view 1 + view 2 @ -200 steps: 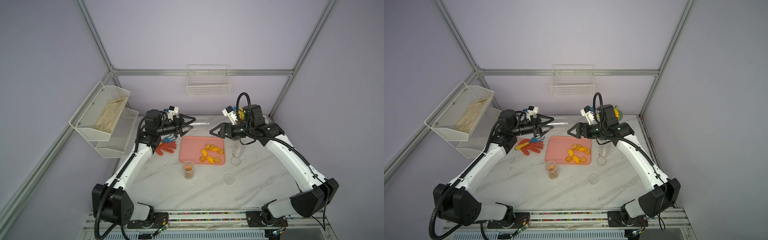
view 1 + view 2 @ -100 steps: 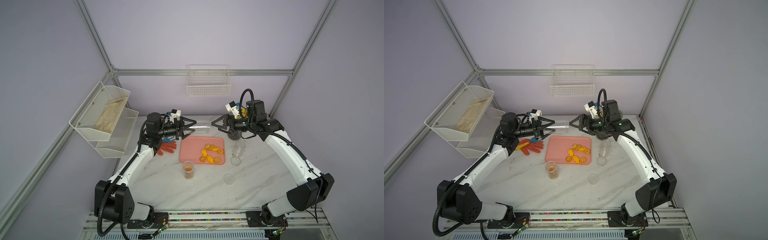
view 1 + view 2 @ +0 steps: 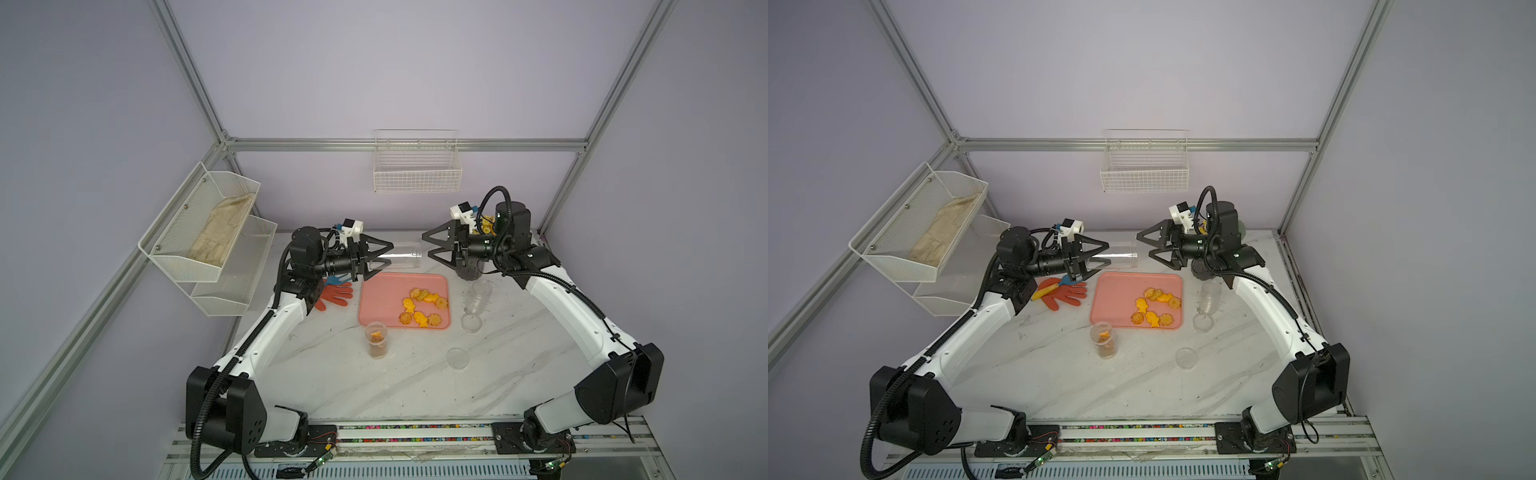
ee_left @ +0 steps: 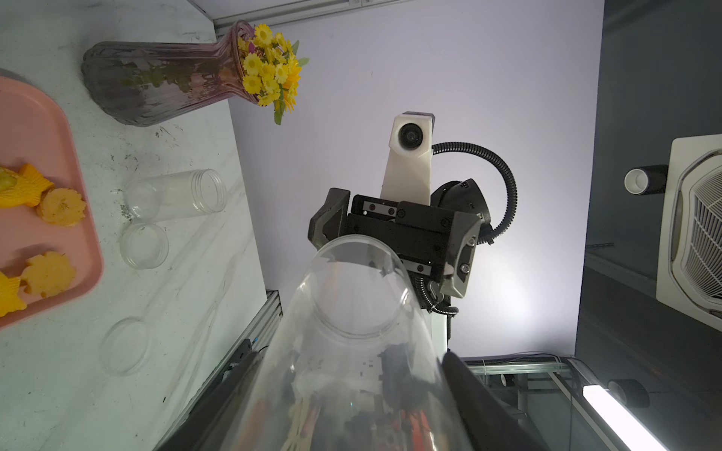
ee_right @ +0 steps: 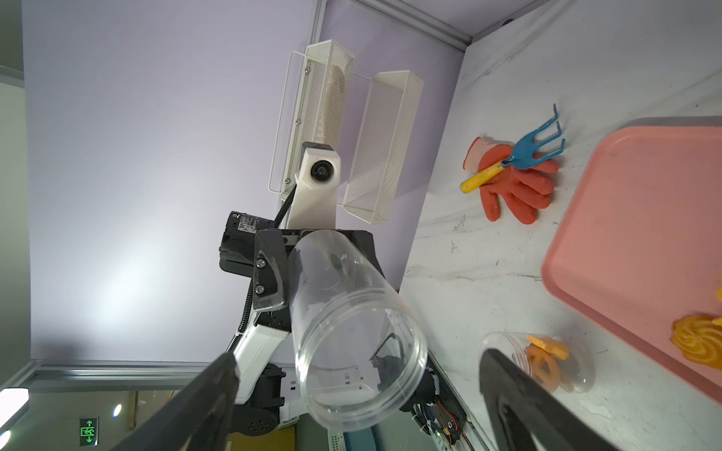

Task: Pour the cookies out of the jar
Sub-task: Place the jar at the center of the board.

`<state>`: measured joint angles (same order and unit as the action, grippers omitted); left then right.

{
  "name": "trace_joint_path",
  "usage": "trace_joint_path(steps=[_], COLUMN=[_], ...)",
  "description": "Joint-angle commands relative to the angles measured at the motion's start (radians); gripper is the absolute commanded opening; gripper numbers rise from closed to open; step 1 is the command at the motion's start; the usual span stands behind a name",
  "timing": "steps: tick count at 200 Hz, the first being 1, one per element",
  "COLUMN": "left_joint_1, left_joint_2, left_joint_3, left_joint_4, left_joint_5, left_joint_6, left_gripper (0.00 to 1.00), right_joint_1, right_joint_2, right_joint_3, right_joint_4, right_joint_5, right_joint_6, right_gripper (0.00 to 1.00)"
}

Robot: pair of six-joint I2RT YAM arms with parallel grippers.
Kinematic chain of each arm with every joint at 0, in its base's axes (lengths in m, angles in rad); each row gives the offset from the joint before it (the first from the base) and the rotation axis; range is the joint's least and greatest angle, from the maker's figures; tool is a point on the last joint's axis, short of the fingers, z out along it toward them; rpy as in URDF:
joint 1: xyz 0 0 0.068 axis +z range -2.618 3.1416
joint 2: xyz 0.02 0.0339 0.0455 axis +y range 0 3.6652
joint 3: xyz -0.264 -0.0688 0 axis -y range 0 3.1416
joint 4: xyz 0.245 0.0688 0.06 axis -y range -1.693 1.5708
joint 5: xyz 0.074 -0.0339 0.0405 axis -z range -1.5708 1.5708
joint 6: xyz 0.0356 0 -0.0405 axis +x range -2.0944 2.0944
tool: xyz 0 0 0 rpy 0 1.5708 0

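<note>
The left gripper (image 3: 386, 259) clamps the empty clear jar (image 3: 405, 257), held sideways above the pink tray's (image 3: 380, 299) far edge. The right gripper (image 3: 426, 246) gapes wide beside that edge, holding nothing. The cookies (image 3: 424, 309) lie scattered on the tray.

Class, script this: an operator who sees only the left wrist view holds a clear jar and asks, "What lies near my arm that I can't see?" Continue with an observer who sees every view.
Observer: An orange glove lies beside the pink tray on the left arm's side, a blue rake resting on it.
Operator: Do any jars hold cookies?
Observer: Yes, a small jar standing on the table by the tray's front edge holds a few cookies.
Operator: Is the right gripper open?
Observer: In both top views the right gripper is open, facing the held jar's mouth with a gap between them.
</note>
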<state>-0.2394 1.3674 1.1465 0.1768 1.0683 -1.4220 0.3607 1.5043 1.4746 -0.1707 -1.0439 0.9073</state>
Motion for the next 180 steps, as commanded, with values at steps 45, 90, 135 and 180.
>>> trace_joint_path(steps=[45, 90, 135, 180], left_joint_1=[-0.036, -0.047, -0.051, -0.055], left_joint_2=[-0.011, -0.008, -0.007, -0.004], left_joint_3=[0.024, 0.031, 0.036, 0.038], left_joint_4=[0.051, 0.058, 0.067, 0.073], left_joint_5=[0.018, 0.023, 0.032, 0.036], left_joint_6=[-0.011, -0.018, -0.026, -0.030], left_gripper=[0.70, 0.70, 0.70, 0.70], right_joint_1=[0.004, 0.016, 0.063, 0.082], right_joint_2=[-0.032, -0.035, -0.038, -0.033], right_joint_3=[-0.019, -0.033, -0.097, -0.132], right_joint_4=[0.041, 0.014, 0.180, 0.314], right_joint_5=[-0.032, -0.027, -0.053, -0.096], right_joint_6=[0.031, 0.019, 0.136, 0.229], right_gripper=[0.97, 0.97, 0.97, 0.97])
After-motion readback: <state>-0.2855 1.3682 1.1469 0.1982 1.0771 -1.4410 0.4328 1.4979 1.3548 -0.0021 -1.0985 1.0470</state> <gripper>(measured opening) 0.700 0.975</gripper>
